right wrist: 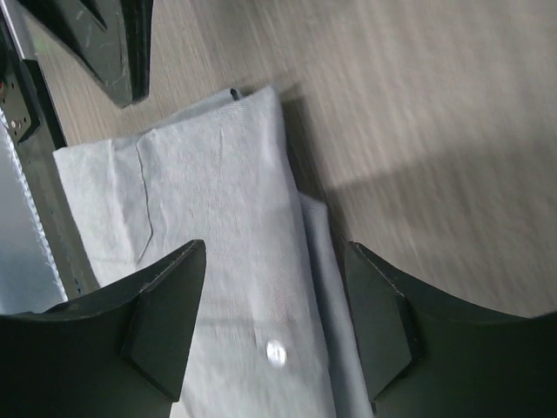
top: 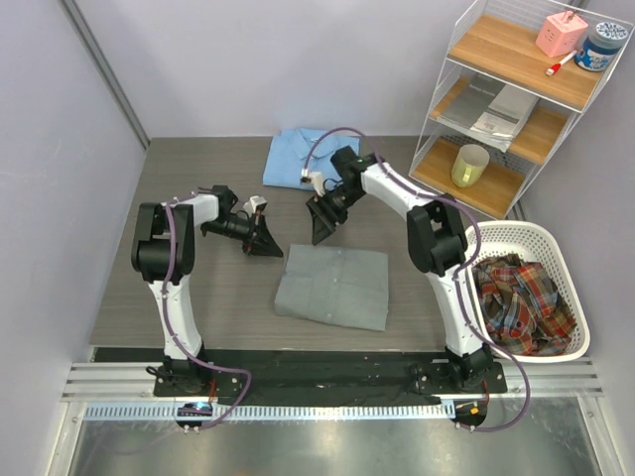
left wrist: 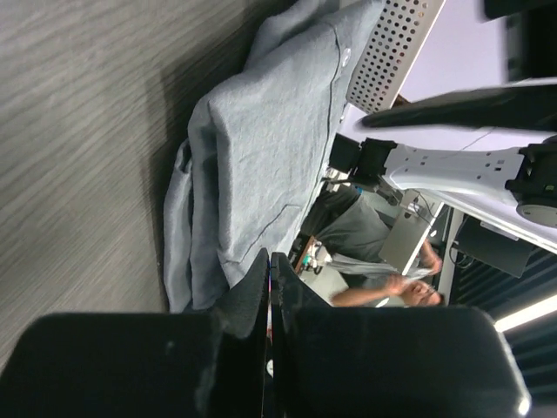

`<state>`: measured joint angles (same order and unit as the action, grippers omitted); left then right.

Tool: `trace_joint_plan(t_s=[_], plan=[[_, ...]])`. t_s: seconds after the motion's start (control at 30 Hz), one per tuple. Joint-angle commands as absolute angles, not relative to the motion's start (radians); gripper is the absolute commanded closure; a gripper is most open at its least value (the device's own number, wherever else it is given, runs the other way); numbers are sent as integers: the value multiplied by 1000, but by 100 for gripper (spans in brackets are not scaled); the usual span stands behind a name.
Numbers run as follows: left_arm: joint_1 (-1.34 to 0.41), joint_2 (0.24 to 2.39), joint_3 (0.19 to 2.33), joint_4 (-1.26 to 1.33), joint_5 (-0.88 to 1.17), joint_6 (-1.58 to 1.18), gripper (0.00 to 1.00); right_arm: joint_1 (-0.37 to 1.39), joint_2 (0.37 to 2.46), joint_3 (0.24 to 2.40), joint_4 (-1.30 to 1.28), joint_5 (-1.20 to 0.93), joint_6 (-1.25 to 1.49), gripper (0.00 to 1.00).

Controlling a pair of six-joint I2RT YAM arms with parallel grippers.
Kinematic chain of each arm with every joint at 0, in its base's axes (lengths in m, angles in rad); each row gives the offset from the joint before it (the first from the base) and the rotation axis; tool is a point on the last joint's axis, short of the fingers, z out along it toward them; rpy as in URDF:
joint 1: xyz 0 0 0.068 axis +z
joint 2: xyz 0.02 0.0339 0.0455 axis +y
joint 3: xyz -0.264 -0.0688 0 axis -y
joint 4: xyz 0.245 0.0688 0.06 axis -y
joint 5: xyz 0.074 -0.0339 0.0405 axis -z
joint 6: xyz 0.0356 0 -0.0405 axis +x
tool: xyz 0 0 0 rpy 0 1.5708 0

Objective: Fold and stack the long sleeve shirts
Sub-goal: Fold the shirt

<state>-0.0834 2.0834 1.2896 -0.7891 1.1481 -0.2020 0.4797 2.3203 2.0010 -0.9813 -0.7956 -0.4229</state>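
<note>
Top external view: the grey shirt [top: 332, 286] is laid folded on the table [top: 198, 297], the light blue shirt [top: 298, 159] behind it. The left gripper [top: 266, 243] is pressed together, the right gripper [top: 322, 226] spread. The fold may be undone if one layer is pinched.

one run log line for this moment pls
grey shirt: folded, mid-table | light blue shirt: far edge, unstacked | left gripper: shut, empty | right gripper: open, empty, by grey shirt
</note>
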Motion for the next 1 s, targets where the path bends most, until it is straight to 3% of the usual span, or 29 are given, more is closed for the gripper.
trace_joint_plan(t_s=[0.0, 0.1, 0.23, 0.4, 0.73, 0.8, 0.97], plan=[[-103, 2089, 1289, -709, 1151, -265, 100, 517, 2356, 2052, -953, -845, -422, 29], [-104, 2095, 1278, -696, 1080, -281, 100, 537, 2370, 2048, -928, -845, -419, 22], [-106, 2111, 1276, -693, 1017, -294, 100, 552, 2391, 2059, -900, -847, -411, 22], [-106, 2141, 1292, -692, 983, -299, 100, 566, 2422, 2078, -885, -873, -407, 33], [-106, 2135, 1302, -686, 1019, -288, 100, 588, 2468, 2095, -876, -891, -394, 37], [-104, 2093, 1282, -655, 1022, -308, 100, 588, 2473, 2098, -871, -890, -394, 42], [-113, 2051, 1275, -586, 1028, -362, 100, 588, 2476, 2097, -871, -879, -405, 65]])
